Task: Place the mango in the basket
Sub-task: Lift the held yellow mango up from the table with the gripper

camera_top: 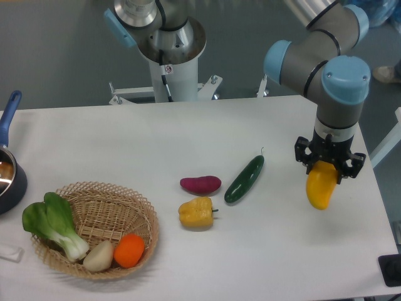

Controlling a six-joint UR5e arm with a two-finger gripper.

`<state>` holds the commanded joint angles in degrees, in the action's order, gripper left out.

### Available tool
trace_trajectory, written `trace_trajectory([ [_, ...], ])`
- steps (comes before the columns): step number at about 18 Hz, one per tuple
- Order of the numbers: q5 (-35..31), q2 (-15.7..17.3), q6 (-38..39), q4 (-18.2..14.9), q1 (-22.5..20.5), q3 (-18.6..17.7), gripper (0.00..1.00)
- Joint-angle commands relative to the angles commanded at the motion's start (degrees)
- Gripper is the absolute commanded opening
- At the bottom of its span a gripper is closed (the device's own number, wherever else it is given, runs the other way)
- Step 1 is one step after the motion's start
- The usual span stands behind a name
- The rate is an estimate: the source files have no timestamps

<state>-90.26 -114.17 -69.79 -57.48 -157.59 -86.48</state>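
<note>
1. Nearest the camera, at about eight o'clock on the white table (263, 251), sits the round, light tan woven wicker basket (135, 204). It already holds a leafy green bok choy (53, 222), a pale potato-like vegetable (98, 256) and a round orange (130, 250).
2. Toward the middle lies a lobed yellow bell pepper (197, 212), with a purple sweet potato (200, 184) just behind it and a long dark green cucumber (245, 179) at its two o'clock.
3. Over at three o'clock, the black two-finger gripper (329, 164) is clenched on the top of the smooth, elongated yellow-orange mango (320, 185), which hangs point-down and appears lifted off the table.
4. At the far left edge, nine o'clock, peeks a dark blue pot with a blue handle (9, 157).
5. The step looks like carrying: the grasp is made, the basket well apart. Next calls for a sweep toward eight o'clock, clearing the cucumber and pepper, then a release over the basket's open centre.
</note>
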Motion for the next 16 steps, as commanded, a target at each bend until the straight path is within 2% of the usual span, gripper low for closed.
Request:
trace_trajectory([
  [7, -0.2, 0.5, 0.8, -0.1, 0.7, -0.6, 0.37],
  [14, 0.9, 4.7, 1.8, 0.3, 3.5, -6.1, 0.37],
  [16, 1.0, 5.0, 2.4, 0.3, 4.2, -6.3, 0.37],
])
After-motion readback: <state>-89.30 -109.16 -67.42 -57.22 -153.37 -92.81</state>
